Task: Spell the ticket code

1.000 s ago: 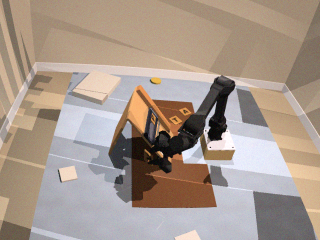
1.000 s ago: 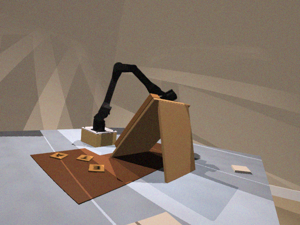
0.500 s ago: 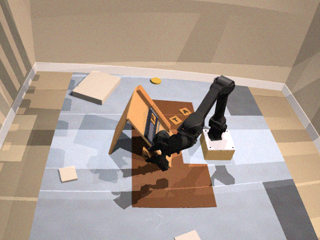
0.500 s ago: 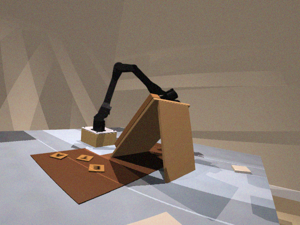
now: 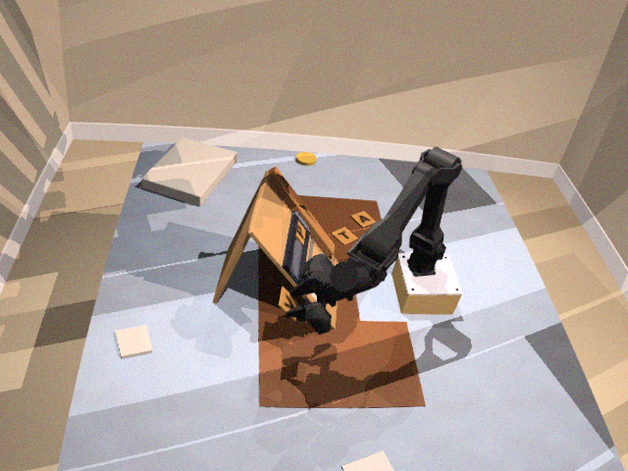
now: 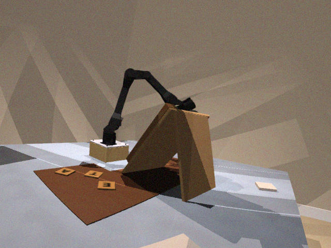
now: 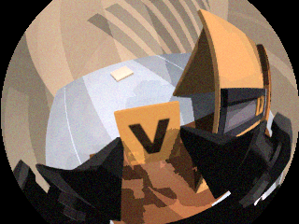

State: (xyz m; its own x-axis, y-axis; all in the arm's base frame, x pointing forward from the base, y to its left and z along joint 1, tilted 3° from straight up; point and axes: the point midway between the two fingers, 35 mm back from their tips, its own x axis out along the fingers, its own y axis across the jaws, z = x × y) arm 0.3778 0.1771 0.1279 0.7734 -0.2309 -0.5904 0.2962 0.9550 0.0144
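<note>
My gripper [image 5: 292, 304] [image 7: 150, 136] is shut on the V tile [image 5: 285, 298] [image 7: 149, 148], holding it by its sides, letter facing the wrist camera. The tile is in the air just off the near end of the leaning board [image 5: 267, 215] [image 6: 197, 141] [image 7: 238, 61]. The dark rail [image 5: 290, 253] [image 7: 223, 112] on the board holds one tile [image 5: 300, 233] [image 7: 260, 105] toward its far end; its letter is unclear. A T tile [image 5: 344, 235] [image 6: 93, 174], an A tile [image 5: 363, 219] [image 6: 64, 171] and an E tile [image 6: 106, 185] lie on the mat. The ticket's print is not readable.
A brown mat [image 5: 380, 349] [image 6: 88, 208] lies under the board. The arm's base box [image 5: 428, 302] [image 6: 108, 154] stands beside it. A pale slab [image 5: 189, 170], a yellow disc [image 5: 305, 158] and a small pale square [image 5: 132, 340] [image 6: 265, 186] [image 7: 121, 74] lie around it.
</note>
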